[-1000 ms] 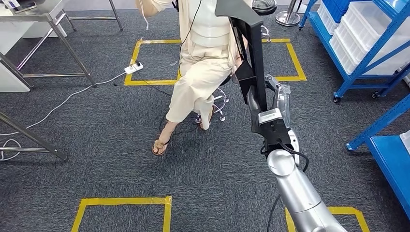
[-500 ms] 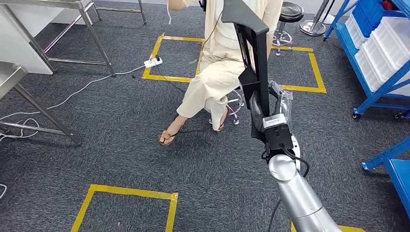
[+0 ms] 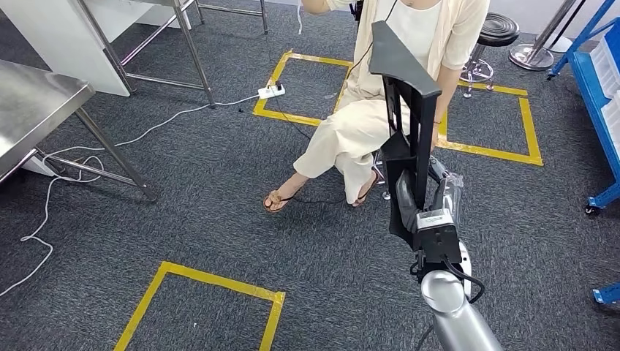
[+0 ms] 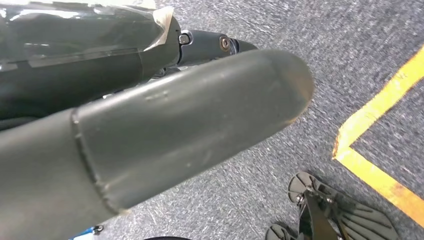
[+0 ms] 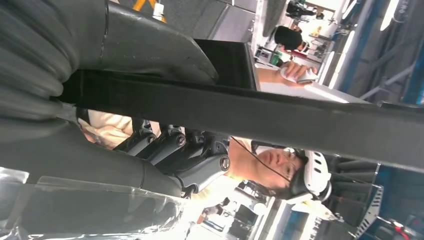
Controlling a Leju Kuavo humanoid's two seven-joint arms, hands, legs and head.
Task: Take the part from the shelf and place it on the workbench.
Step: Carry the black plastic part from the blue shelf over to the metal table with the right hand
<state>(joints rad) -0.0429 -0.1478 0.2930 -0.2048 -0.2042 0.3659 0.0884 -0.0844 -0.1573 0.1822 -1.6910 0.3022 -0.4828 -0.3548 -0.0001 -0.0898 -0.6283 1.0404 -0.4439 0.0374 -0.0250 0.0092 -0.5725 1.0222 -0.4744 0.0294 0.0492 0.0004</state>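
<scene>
no text, brand or number can be read anywhere. a small white label (image 3: 432,218) sits on the right arm's wrist housing, but its print is too small to make out.

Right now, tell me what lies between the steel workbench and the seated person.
In the head view, grey carpet with a white cable and power strip lies between workbench and person.

A seated person (image 3: 365,124) sits just ahead of the right hand (image 3: 424,197) and blocks the way, while open carpet (image 3: 205,212) lies to its left.
</scene>
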